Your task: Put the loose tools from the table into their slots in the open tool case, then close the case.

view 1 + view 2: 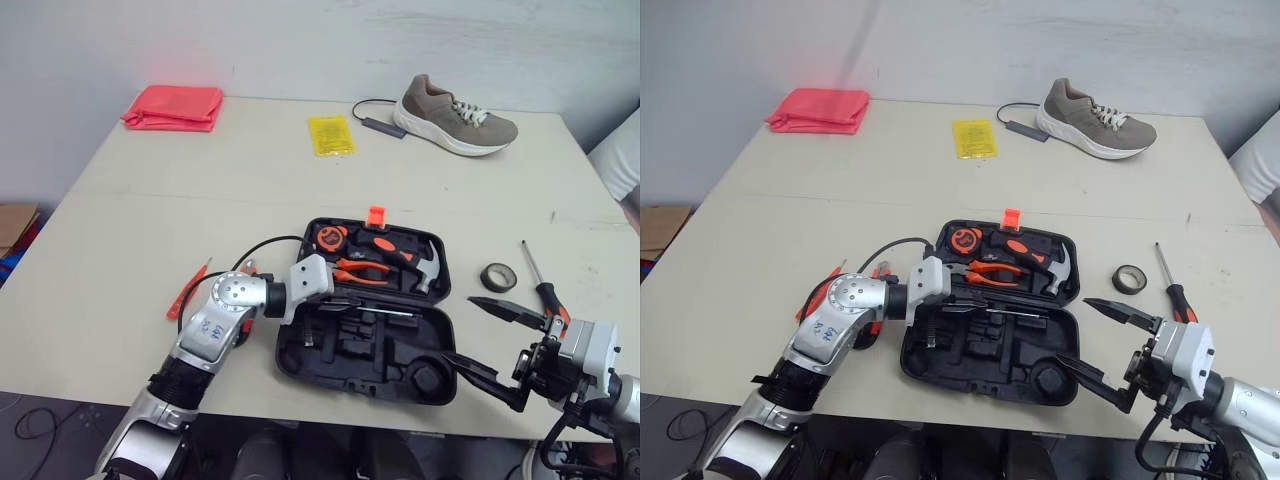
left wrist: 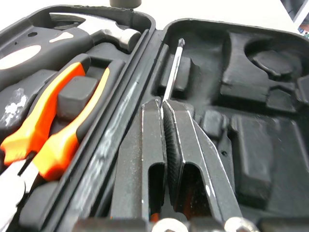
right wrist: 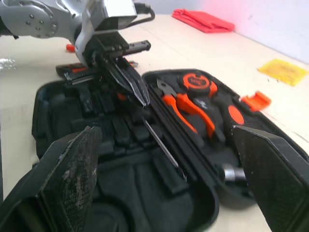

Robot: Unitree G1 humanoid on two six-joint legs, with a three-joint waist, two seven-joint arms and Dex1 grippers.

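Black moulded plastic: tool case (image 1: 372, 372), lying open flat at the near middle of the surface (image 1: 200, 180). The far half already carries the hammer (image 1: 428, 268), pliers (image 1: 362, 270) and tape measure (image 1: 329, 238). The near half's slots look mostly vacant.

Item in hand: none; the slim screwdriver (image 2: 173, 70) lies in the case. The left gripper (image 2: 162, 103) has its jaws pressed together on nothing, just above it, with the bare steel shaft running out past the tips along the hinge edge of the near half. A scrap of orange shows deep between the fingers, probably the handle.
- Handling, as you should judge it: light, rigid, smooth and round. The shaft can swivel or slide in a flat pinch, so grip at the handle end, where the weight sits. Expect the slot to need a firm press.

Right gripper (image 1: 458, 328): jaws spread wide and holding nothing, poised over the case's 4 o'clock corner.

Loose stock, taken from the case:
- Second screwdriver (image 1: 546, 294), at 3 o'clock, well apart. It handles the same; take it at the black-and-orange handle, not the thin shaft.
- Tape roll (image 1: 498, 277), at 2 o'clock, beside that screwdriver. It is light and liable to roll; pinch it across the ring wall.
- Orange-handled tool (image 1: 188, 290), at 9 o'clock, beyond the left arm; you cannot tell its kind.

Judged progress: partway, with the lid unclosed.
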